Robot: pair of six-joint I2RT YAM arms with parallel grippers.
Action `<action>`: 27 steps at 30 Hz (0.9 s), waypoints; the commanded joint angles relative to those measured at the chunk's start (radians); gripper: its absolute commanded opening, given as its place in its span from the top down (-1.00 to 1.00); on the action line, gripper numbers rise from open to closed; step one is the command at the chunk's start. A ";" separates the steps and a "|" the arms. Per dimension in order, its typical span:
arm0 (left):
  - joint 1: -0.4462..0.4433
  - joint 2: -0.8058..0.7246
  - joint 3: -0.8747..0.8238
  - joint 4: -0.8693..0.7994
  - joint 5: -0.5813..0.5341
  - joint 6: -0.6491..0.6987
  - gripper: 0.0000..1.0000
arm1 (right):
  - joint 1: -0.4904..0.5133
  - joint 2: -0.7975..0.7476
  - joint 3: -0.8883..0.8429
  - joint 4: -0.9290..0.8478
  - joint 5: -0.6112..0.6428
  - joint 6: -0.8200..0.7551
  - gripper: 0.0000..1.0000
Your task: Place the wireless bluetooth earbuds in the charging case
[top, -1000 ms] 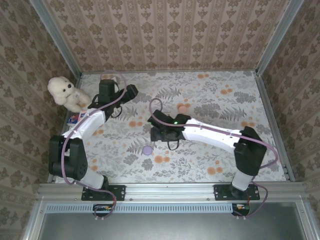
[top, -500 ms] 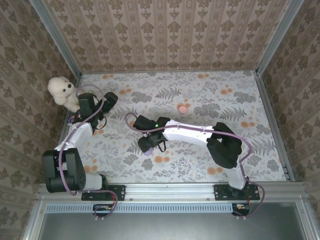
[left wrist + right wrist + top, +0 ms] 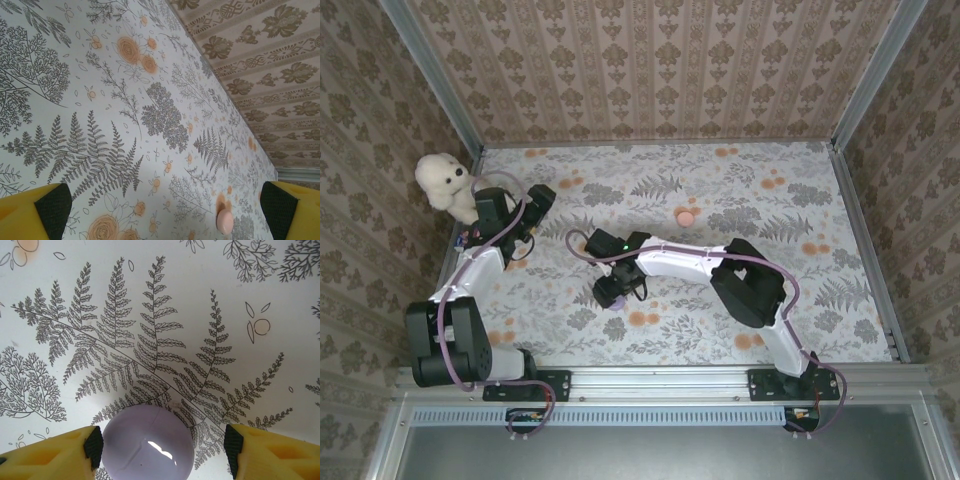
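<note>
Evidently my right hand (image 3: 163, 444) straddled the lilac domed piece (image 3: 147, 447), fingers (image 3: 55, 457) spread to pinch it; left hand (image 3: 164, 207) gaped, parked aside.

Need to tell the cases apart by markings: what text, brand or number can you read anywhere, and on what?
No readable text anywhere.
lilac case: plain, no marking on the side showing.
pink item: no print visible.
small colourful item beside the plush toy: print, if any, too small to read.
</note>
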 commanded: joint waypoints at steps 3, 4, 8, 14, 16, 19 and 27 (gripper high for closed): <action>-0.002 0.006 0.006 0.011 0.026 0.023 -1.00 | -0.003 0.023 0.009 0.010 -0.103 -0.039 -0.35; -0.005 0.008 0.010 0.011 0.024 0.025 -1.00 | -0.002 0.018 -0.001 0.015 -0.116 -0.039 -0.34; -0.013 0.021 0.022 0.012 0.022 0.038 -1.00 | 0.017 -0.010 -0.047 0.023 -0.138 -0.038 -0.32; -0.016 0.029 0.026 0.016 0.029 0.045 -1.00 | 0.052 -0.047 -0.088 0.005 -0.083 -0.019 -0.32; -0.015 0.028 0.027 0.018 0.030 0.047 -1.00 | 0.065 -0.049 -0.084 -0.018 -0.028 -0.019 -0.33; -0.015 0.030 0.030 0.017 0.033 0.051 -1.00 | 0.084 -0.041 -0.063 -0.052 0.037 -0.033 -0.34; -0.013 0.035 0.044 0.011 0.042 0.067 -1.00 | 0.099 -0.002 0.002 -0.104 0.120 -0.092 -0.35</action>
